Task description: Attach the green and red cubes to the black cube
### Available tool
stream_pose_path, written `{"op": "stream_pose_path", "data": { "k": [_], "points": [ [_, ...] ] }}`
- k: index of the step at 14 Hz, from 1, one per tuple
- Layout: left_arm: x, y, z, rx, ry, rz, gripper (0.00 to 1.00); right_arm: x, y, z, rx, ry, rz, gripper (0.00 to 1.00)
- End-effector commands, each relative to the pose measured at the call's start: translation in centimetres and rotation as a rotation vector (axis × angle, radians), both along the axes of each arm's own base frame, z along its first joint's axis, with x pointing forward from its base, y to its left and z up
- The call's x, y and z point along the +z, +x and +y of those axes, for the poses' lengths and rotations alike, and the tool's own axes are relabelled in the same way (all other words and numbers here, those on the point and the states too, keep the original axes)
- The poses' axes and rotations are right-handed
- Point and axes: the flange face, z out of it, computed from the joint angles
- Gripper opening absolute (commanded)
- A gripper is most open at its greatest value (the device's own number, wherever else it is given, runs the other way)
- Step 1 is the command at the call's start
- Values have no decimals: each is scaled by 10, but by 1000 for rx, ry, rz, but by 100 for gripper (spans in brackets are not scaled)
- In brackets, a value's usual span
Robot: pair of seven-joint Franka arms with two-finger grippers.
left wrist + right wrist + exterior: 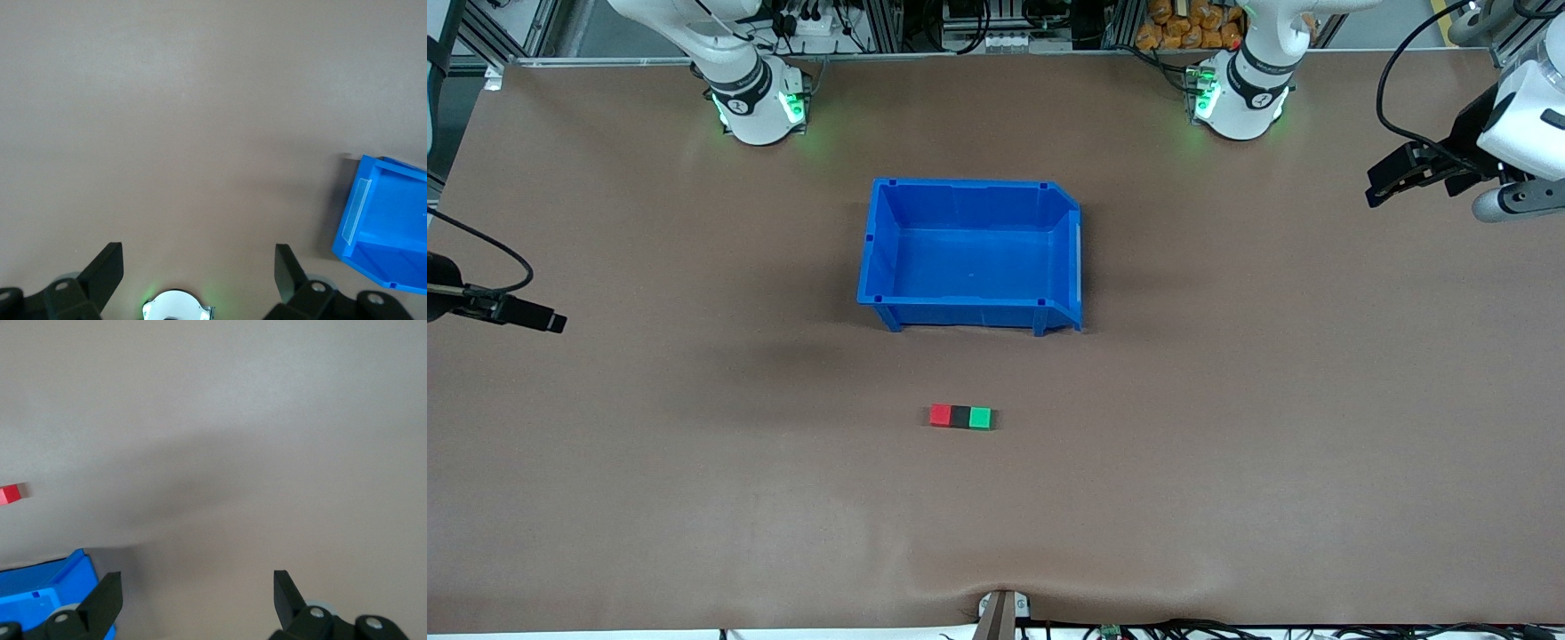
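Three joined cubes (960,416), one bin (969,316).

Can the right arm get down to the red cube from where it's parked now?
Probably yes. The right end effector hangs open at its end of the table, and only bare table lies between it and the red cube, which is joined to the black cube. The blue bin sits farther from the camera.

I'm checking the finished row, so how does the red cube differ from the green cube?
The red cube is red and the green cube green. The red cube sits on the black cube's side toward the right arm's end of the table; the green cube on its side toward the left arm's end. Both look the same size, rest flat on the table and touch the black cube.
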Motion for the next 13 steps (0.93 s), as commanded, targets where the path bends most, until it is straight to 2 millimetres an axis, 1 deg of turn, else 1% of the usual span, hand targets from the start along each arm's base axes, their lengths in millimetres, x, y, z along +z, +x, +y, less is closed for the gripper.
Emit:
{"op": "stream_pose_path", "data": {
  "k": [1, 5, 7, 9, 11, 13],
  "points": [
    [4, 2, 2, 4, -11, 0, 100, 12, -14, -8, 7, -6, 5, 100],
    [3, 3, -1, -5, -10, 2, 100, 29, -22, -9, 5, -5, -21, 100],
    [6, 7, -4, -11, -11, -7, 100, 36, -36, -11, 1, 0, -22, 100],
    [2, 13, -4, -8, -10, -1, 100, 44, -47, -11, 20, 5, -29, 100],
    [2, 13, -5, -2, -10, -2, 100, 51, -56, -18, 41, 8, -36, 100],
    [1, 14, -4, -11, -10, 0, 100, 64, -69, -18, 47, 11, -35, 100]
  ]
}}
